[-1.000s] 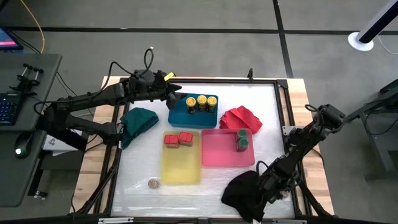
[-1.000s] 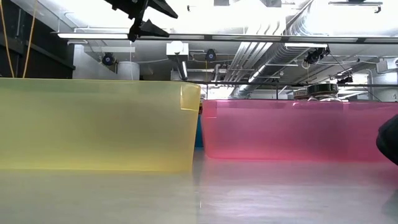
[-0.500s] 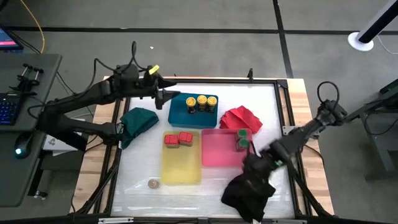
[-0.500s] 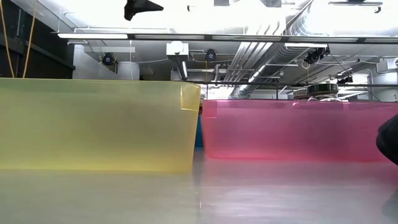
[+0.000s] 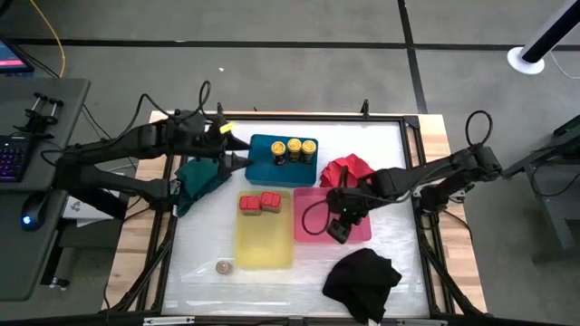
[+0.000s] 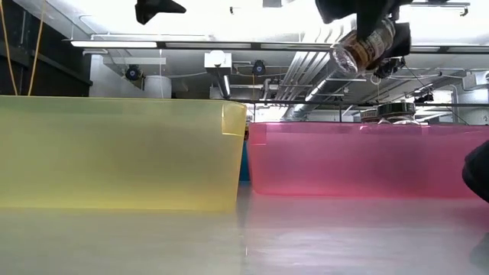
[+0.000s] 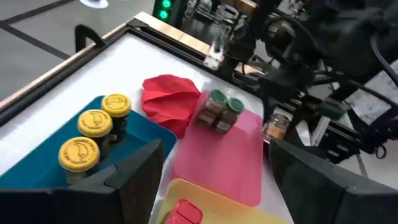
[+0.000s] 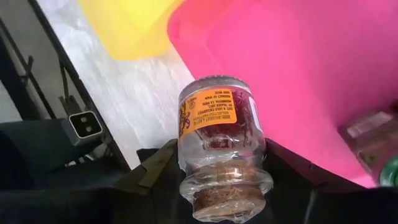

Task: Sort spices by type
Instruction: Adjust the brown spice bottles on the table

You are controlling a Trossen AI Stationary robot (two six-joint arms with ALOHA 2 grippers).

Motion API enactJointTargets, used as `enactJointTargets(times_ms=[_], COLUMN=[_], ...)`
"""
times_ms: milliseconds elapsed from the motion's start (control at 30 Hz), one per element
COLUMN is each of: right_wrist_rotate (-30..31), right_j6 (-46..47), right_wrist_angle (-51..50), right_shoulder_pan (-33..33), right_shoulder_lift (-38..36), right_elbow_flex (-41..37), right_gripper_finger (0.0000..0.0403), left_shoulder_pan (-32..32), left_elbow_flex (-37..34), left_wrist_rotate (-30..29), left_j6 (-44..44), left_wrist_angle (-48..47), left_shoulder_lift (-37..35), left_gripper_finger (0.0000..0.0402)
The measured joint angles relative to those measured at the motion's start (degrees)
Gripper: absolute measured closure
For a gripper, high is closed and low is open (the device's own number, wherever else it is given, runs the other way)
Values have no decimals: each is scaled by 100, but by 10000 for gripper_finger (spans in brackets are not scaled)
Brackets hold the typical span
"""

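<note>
My right gripper (image 5: pixel 341 219) hovers over the pink tray (image 5: pixel 313 231), shut on a clear glass spice jar with an orange label (image 8: pixel 219 118). The low view shows that jar (image 6: pixel 365 47) tilted, high above the tray. My left gripper (image 5: pixel 240 152) is open and empty between the green cloth (image 5: pixel 201 174) and the blue tray (image 5: pixel 272 167). Three yellow-lidded jars (image 7: pixel 94 122) stand in the blue tray. Two red-lidded jars (image 5: pixel 259 202) sit in the yellow tray. Two green-lidded jars (image 7: pixel 219 111) stand in the pink tray. A silvery-lidded jar (image 5: pixel 223 267) stands on the table. My right gripper pinches the jar between its two fingers (image 8: pixel 163 168), one on each side of the glass body (image 8: pixel 255 152). The jar is lifted clear over the pink tray. It is tilted, its free end (image 6: pixel 341 59) slanting downward away from the gripper. The corked end shows between the gripper's fingers.
A red cloth (image 5: pixel 349 169) lies at the pink tray's far side. A black cloth (image 5: pixel 361 281) lies near the table's near right corner. Bare table surface (image 5: pixel 272 285) stretches along the near edge. The raised table frame (image 5: pixel 412 154) borders the right side.
My right gripper has risen from beside the black cloth at the near right and swung toward the table's left and far side, arriving over the pink tray with the jar. My left gripper has drawn back from above the blue tray's far left corner toward the table's left.
</note>
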Motion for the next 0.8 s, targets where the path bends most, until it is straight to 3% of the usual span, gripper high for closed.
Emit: enactJointTargets(times_ms=[267, 800], right_wrist_rotate=[60, 93], right_j6=[-492, -678], right_wrist_angle=[23, 21], right_shoulder_pan=[-164, -159], right_shoulder_lift=[0, 0], right_elbow_flex=[0, 0], right_gripper_finger=[219, 219], left_shoulder_pan=[-488, -511], left_elbow_flex=[-63, -63], left_wrist_rotate=[-647, -757], left_j6=[-54, 91], left_wrist_angle=[63, 283], left_shoulder_lift=[56, 319], left_gripper_finger=[124, 124])
